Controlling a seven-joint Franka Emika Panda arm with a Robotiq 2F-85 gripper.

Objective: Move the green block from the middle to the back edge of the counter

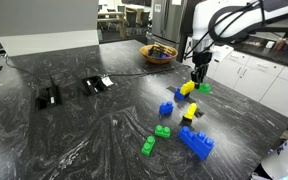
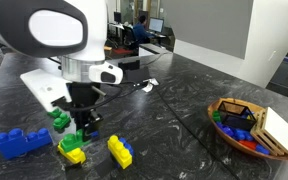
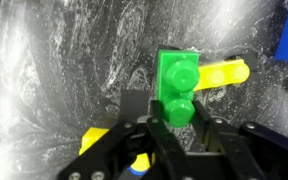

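The green block (image 3: pixel 175 88) is a small bright-green studded brick sitting between my gripper's fingertips (image 3: pixel 176 128) in the wrist view. The fingers are closed against its sides, well above the dark veined counter (image 3: pixel 54 60). In both exterior views the gripper (image 1: pixel 199 78) (image 2: pixel 81 125) points straight down above the blocks near the counter's middle, and the block shows at its fingertips. Another green brick (image 1: pixel 204 88) (image 2: pixel 60 120) lies further off, near the big blue one. A yellow brick (image 3: pixel 222 72) lies just behind the held block.
Several loose blue, yellow and green bricks lie around the gripper, including a big blue one (image 1: pixel 196 142) (image 2: pixel 22 143) and yellow ones (image 1: pixel 190 113) (image 2: pixel 119 150). A wooden bowl of blocks (image 1: pixel 159 53) (image 2: pixel 249 125) stands further back. Two black items (image 1: pixel 48 97) (image 1: pixel 96 84) lie on the counter (image 1: pixel 84 135).
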